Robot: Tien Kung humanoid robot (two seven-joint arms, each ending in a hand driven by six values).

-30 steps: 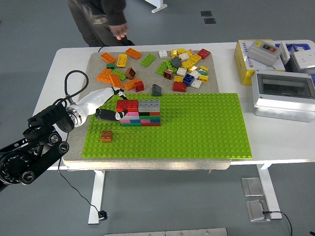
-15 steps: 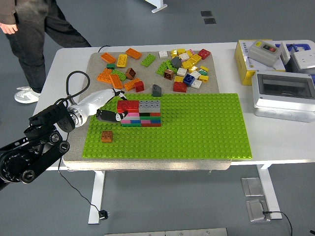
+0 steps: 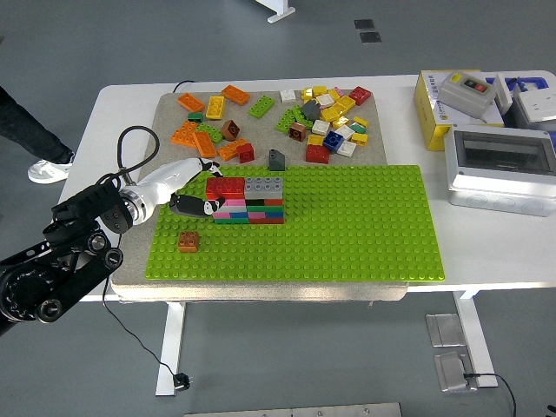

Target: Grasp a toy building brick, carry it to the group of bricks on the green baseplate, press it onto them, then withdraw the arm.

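Right now your left hand [image 3: 193, 193] sits at the left end of the brick stack [image 3: 246, 201] on the green baseplate [image 3: 347, 226], with the fingers [image 3: 205, 205] curled in close against the stack's left face; whether they clamp a brick or merely press on the red brick [image 3: 225, 185] on top, you cannot tell from the head view. No right arm shows. The stack stands near the plate's upper left, red and grey brick [image 3: 264, 183] side by side on top of pink, green and dark layers. A lone brown brick [image 3: 188, 241] sits on the plate below the hand, apart from the stack, and the loose bricks [image 3: 287, 117] lie scattered on the mat beyond the plate's far edge. Expect these bricks to be light, hard and stiff, with smooth plastic sides that can slip under a sideways pinch, so take hold across the two long side walls rather than by the studs, and keep the studded top free. They will not crush, but a tilted brick will jam instead of seating, so judge the press as one that wants to come straight down with the studs lined up. The stack itself may shift or lift off the plate if you pull away at an angle. A person's leg and shoe [image 3: 48, 169] show at the left, off the worktop [image 3: 486, 252], touching nothing.
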